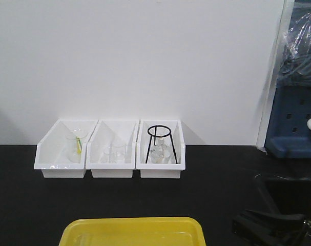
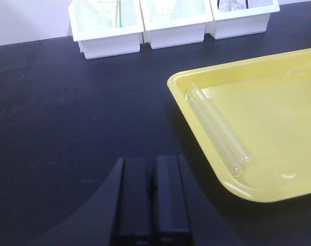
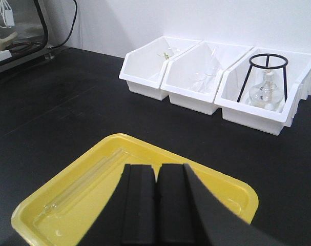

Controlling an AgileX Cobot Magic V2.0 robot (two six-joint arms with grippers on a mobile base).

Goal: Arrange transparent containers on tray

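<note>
Left wrist view: left gripper (image 2: 154, 197) at 6 o'clock, fingers pressed together, holding nothing, over the black tabletop (image 2: 68, 118). Yellow tray (image 2: 278, 128) at 3 o'clock, just beside the gripper. Two test tubes (image 2: 219, 130) lie side by side, touching, along the tray's left wall, open rims toward 11 o'clock, round bottoms toward 5. Three white bins (image 2: 173, 23) in a row at 12 o'clock, well apart from the tray.

Right wrist view: right gripper (image 3: 156, 205) at 6 o'clock, fingers closed flush, empty, hovering to the right of the tray. The tubes show faintly at 8 o'clock inside the tray.

Front view: left bin holds a glass vessel with something yellow-green (image 1: 76, 146), middle bin clear glassware (image 1: 114, 151), right bin a black wire tripod stand (image 1: 159, 143) over a round flask (image 1: 159, 154).
</note>
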